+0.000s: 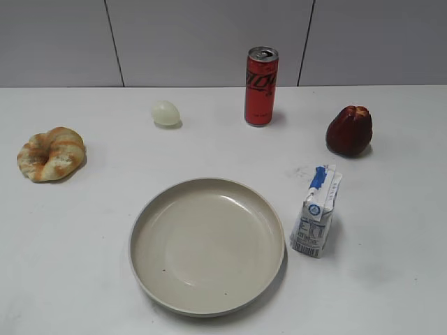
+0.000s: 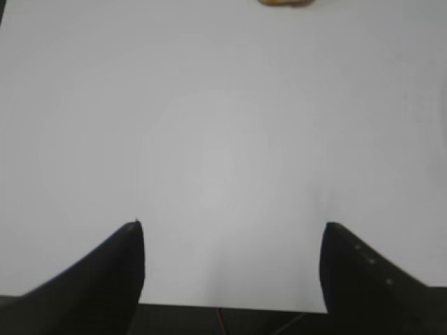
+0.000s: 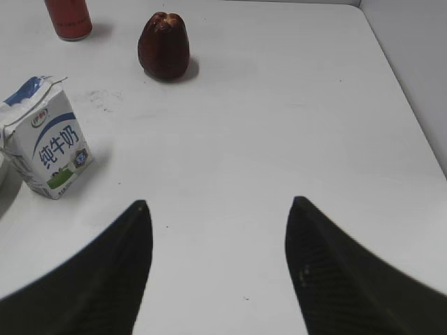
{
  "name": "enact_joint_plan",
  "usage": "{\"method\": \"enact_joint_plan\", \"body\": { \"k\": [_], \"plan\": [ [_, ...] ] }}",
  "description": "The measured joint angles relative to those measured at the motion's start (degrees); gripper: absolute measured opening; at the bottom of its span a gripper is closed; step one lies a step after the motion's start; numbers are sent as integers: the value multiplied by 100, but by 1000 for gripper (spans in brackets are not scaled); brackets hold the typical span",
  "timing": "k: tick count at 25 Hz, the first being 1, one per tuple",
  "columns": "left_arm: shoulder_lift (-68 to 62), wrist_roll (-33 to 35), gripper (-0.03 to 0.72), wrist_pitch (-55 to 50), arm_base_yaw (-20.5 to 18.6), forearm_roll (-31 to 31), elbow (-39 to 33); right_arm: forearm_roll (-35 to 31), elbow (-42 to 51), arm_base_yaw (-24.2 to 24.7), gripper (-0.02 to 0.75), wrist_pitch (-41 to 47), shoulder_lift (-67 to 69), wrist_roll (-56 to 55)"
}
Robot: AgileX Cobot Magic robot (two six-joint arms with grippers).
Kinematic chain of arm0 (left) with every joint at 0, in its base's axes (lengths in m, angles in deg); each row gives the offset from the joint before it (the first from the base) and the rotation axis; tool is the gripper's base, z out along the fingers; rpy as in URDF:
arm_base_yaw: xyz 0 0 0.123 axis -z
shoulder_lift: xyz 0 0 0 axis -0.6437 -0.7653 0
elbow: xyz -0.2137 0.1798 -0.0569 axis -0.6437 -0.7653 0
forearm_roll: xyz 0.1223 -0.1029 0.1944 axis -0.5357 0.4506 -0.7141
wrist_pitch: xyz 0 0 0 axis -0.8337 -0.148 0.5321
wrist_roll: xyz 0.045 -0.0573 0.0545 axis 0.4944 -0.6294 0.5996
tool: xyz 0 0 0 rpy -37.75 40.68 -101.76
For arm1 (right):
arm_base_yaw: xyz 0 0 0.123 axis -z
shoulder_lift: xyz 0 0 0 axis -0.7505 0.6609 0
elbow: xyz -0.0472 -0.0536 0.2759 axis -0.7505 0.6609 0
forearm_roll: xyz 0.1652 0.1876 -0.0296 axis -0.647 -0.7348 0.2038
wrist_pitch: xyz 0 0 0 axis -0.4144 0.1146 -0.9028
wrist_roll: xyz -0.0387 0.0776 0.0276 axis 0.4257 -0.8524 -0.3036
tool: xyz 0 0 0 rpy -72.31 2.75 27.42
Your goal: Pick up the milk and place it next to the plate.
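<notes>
Hovering over the white table (image 3: 293, 125), my right gripper (image 3: 218, 209) is keeping its fingers spread wide and is holding nothing. My left gripper (image 2: 230, 230) is doing the same above bare table. The milk (image 1: 316, 211) is standing upright at the right of centre in the exterior view, just beside the right rim of the plate (image 1: 207, 246), below the dark red fruit (image 1: 349, 130).

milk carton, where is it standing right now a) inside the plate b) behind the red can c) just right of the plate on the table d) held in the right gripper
c: the milk carton stands upright on the table just right of the plate, with no gripper on it.
</notes>
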Motion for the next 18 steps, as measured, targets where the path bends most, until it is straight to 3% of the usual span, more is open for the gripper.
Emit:
{"method": "enact_joint_plan", "body": {
  "k": [9,18],
  "plan": [
    [1035,789,587,192,0,651,-417,0,0,0,459,0,0,0],
    [1035,901,587,252,0,727,-421,0,0,0,459,0,0,0]
  ]
}}
